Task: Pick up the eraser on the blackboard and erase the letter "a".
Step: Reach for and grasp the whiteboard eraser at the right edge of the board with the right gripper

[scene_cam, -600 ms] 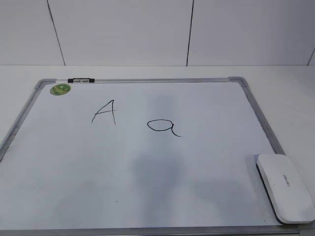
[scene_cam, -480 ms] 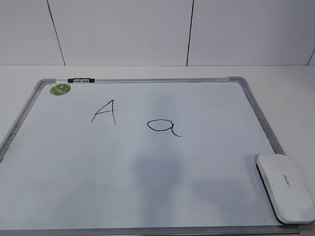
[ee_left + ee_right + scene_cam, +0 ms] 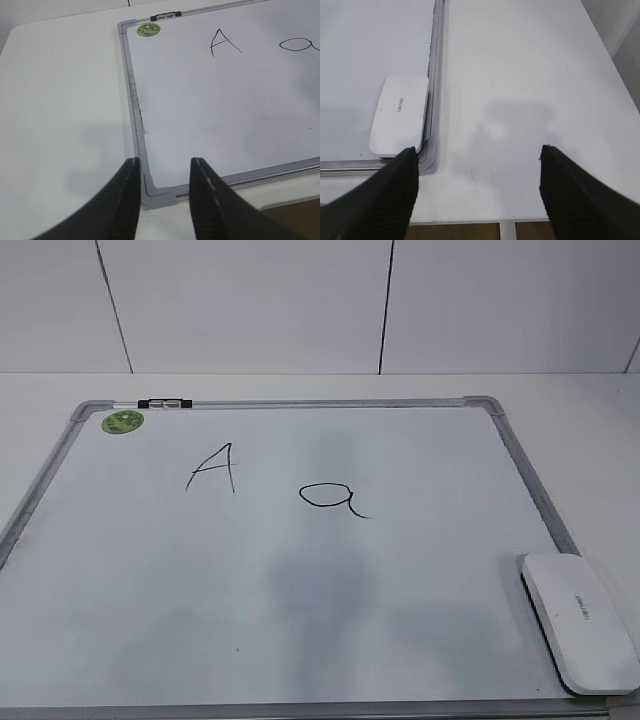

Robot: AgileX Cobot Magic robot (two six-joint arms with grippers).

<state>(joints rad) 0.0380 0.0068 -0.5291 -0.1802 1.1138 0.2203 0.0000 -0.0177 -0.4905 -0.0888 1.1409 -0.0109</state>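
Light: bright, even, diffuse | Shadows: soft grey patches mid-frame on blackboard (image 3: 300,640) | Glare: slight | Focus: near edges of wrist views blurred

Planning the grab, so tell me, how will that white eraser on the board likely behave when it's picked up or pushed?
The eraser looks like a rigid plastic block, so probably stiff. Its glossy top may be slippery between gripper pads. Flat and low, it should slide rather than roll or tip, and the blackboard surface is smooth.

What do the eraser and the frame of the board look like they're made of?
The eraser looks like glossy white moulded plastic: smooth rounded corners, soft sheen, printed grey lettering. The blackboard frame seems to be matte silver-grey metal, possibly aluminium, with grey corner caps that are likely plastic.
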